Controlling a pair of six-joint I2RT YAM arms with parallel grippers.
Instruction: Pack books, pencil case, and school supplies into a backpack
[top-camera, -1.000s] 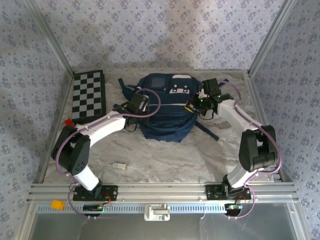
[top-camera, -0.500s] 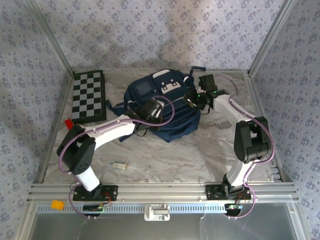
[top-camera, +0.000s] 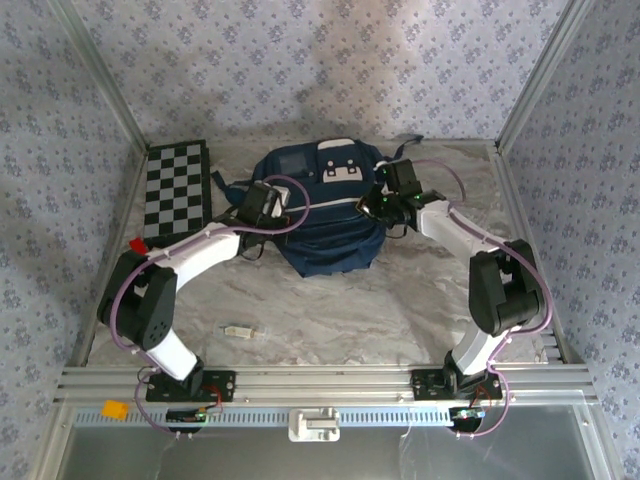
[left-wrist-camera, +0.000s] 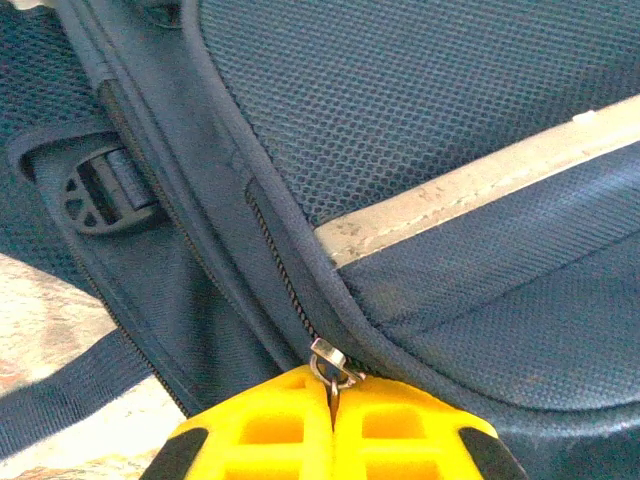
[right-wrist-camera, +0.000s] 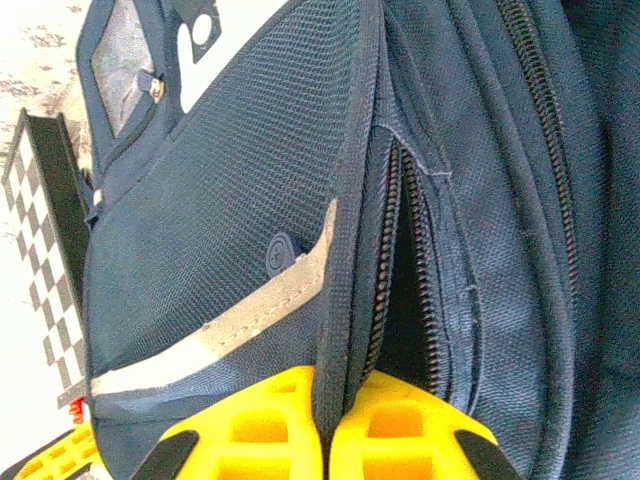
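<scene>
The navy backpack (top-camera: 325, 225) lies mid-back on the surface (top-camera: 330, 310). The left gripper (left-wrist-camera: 332, 400) is pinched shut on its metal zipper pull (left-wrist-camera: 330, 360). The right gripper (right-wrist-camera: 325, 410) clamps the fabric fold (right-wrist-camera: 345, 300) beside the part-open zipper (right-wrist-camera: 385, 260), probably bracing the bag so the zip can run.

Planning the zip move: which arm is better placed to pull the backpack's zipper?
Left, probably: the left hand is shut on the metal zipper pull; the right hand only pinches backpack fabric beside the zipper.
</scene>
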